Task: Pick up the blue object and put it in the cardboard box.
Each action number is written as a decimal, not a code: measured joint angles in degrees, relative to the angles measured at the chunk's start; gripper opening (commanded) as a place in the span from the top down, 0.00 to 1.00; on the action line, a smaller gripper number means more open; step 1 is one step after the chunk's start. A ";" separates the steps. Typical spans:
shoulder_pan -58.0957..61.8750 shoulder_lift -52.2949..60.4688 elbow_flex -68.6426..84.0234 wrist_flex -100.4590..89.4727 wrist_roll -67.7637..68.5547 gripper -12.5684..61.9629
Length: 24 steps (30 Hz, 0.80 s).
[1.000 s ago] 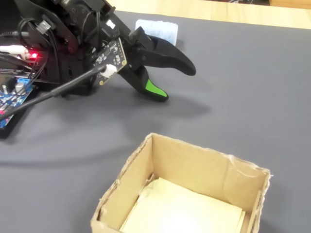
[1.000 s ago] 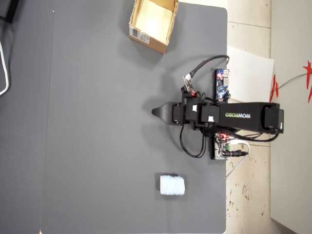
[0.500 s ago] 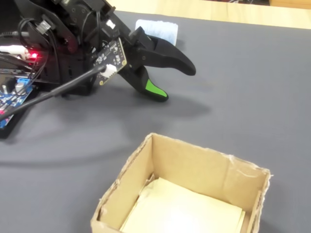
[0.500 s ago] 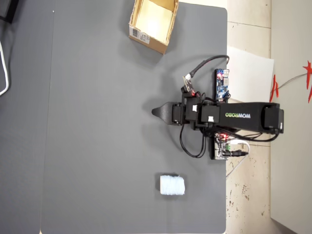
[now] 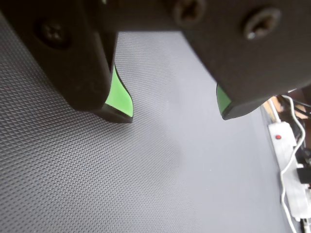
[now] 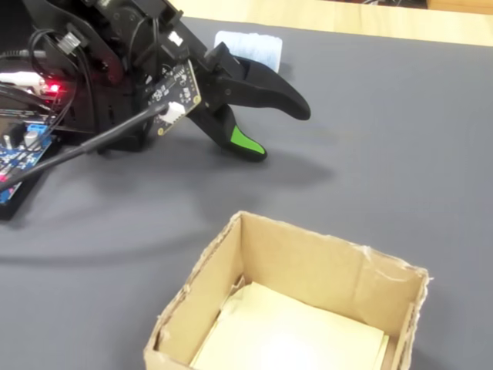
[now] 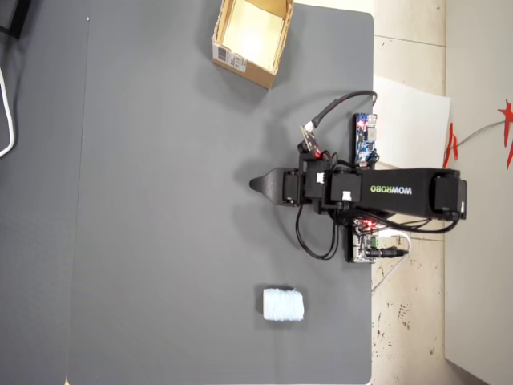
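Observation:
The blue object (image 7: 284, 305) is a pale, ribbed roll lying on the grey mat near the bottom of the overhead view. In the fixed view the blue object (image 6: 251, 46) shows at the back, partly behind the arm. The cardboard box (image 7: 228, 54) stands at the top of the overhead view, with a white label on its side. In the fixed view the cardboard box (image 6: 304, 245) is in front, its open top up. My gripper (image 6: 281, 132) hovers low over the mat between the two and is open. In the wrist view my gripper (image 5: 175, 114) has only bare mat between its green pads.
A blue circuit board (image 7: 365, 137) and cables sit beside the arm's base at the mat's right edge. In the fixed view the board (image 6: 23, 148) is at the left. A white power strip (image 5: 291, 165) lies off the mat. White paper (image 7: 413, 120) lies on the floor.

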<state>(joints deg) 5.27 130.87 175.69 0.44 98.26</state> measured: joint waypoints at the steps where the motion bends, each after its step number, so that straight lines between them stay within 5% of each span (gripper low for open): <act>1: 0.00 0.00 0.00 0.00 0.09 0.39; 10: 0.00 0.00 -1.67 2.02 1.23 0.39; 24: -3.60 0.00 -14.85 29.88 5.10 0.39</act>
<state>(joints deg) 1.67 130.87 160.84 30.32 103.36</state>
